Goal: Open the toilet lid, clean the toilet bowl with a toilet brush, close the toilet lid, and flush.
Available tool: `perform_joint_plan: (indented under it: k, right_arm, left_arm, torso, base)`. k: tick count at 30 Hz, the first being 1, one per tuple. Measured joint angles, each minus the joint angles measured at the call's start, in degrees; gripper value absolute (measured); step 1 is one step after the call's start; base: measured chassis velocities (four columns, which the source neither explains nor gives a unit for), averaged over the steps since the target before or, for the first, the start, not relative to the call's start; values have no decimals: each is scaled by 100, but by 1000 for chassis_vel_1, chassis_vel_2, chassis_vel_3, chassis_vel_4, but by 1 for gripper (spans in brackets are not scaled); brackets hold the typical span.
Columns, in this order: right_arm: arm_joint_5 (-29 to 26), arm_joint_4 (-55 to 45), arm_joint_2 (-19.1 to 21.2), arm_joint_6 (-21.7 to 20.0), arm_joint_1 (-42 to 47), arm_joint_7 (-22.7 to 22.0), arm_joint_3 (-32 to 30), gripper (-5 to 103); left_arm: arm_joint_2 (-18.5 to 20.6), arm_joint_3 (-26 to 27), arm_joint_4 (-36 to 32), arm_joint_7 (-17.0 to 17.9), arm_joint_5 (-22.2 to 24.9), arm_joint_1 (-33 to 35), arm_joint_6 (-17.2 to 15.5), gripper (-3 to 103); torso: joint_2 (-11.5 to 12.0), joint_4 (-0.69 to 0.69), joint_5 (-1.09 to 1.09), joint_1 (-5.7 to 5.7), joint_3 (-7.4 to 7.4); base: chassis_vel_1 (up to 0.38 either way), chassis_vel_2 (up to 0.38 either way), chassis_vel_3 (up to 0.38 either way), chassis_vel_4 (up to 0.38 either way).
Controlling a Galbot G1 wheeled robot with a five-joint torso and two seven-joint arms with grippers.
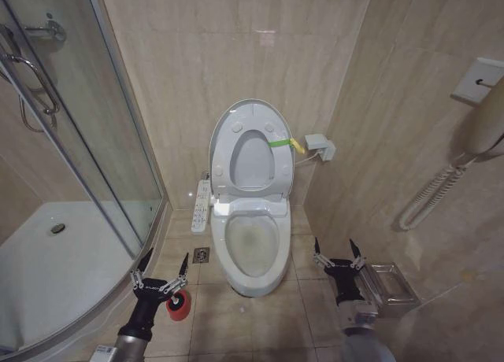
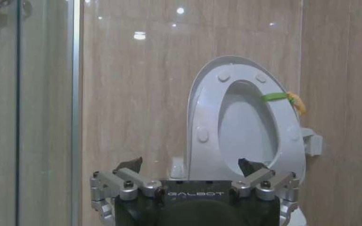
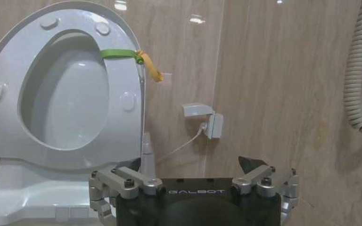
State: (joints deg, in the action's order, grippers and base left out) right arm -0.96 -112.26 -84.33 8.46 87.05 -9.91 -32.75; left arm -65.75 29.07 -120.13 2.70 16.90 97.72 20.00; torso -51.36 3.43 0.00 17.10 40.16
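Toilet lid [image 1: 250,145]: stood raised against the back wall, at 12 o'clock from the bowl, with the ring seat lifted up against it. A green-and-yellow tab [image 1: 285,143] sat on its edge at about 3 o'clock in the head view.

Toilet bowl [image 1: 252,248]: lay open at the middle of the tiled floor, between the two grippers. Its long button panel [image 1: 201,206] ran along the side at about 10 o'clock from the bowl's middle.

Toilet brush [image 1: 179,304]: rested on the floor in its red holder at about 8 o'clock from the bowl, just beside the left gripper's fingers and partly behind them in the head view; whether they touched could not be told.

Left gripper [image 1: 164,269]: hung low at about 8 o'clock from the bowl, fingers spread apart and holding nothing. In the left wrist view the same claw [image 2: 190,165] pointed toward the raised lid, fingers apart.

Right gripper [image 1: 338,250]: hung at about 3 o'clock from the bowl, apart from it, fingers spread and empty. In the right wrist view it [image 3: 192,165] faced the wall beside the lid.

Shower enclosure [image 1: 71,165]: curved glass at 9 o'clock from the toilet.

Metal rack [image 1: 390,287]: on the right wall just beside the right gripper, at its 4 o'clock.

Coiled cord [image 1: 429,193]: hung on the wall at 2 o'clock from the bowl.
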Motion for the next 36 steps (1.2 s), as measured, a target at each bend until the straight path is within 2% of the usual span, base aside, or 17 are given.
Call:
perform_joint_plan:
  k: [5,11,22,27,36]
  right_arm:
    - [0,0,0,0,0,0,0,100]
    - [0,0,0,0,0,0,0,100]
    - [0,0,0,0,0,0,0,100]
    - [0,0,0,0,0,0,0,100]
    - [0,0,0,0,0,0,0,100]
  left_arm:
    - [-176,360,288,-280,-62,-65,173,99]
    - [-350,462,400,-383,-40,-204,172,99]
    - [-684,612,539,-380,-7,-470,63,99]
    - [-981,655,577,-373,88,-610,-65,99]
    - [-1311,366,633,-382,1,-577,-88,99]
  torso:
    - [0,0,-1,0,0]
    - [0,0,-1,0,0]
    - [0,0,0,0,0]
    - [0,0,0,0,1]
    - [0,0,0,0,1]
  base:
    - [0,0,0,0]
    - [0,0,0,0]
    - [0,0,0,0]
    - [0,0,0,0]
    - [0,0,0,0]
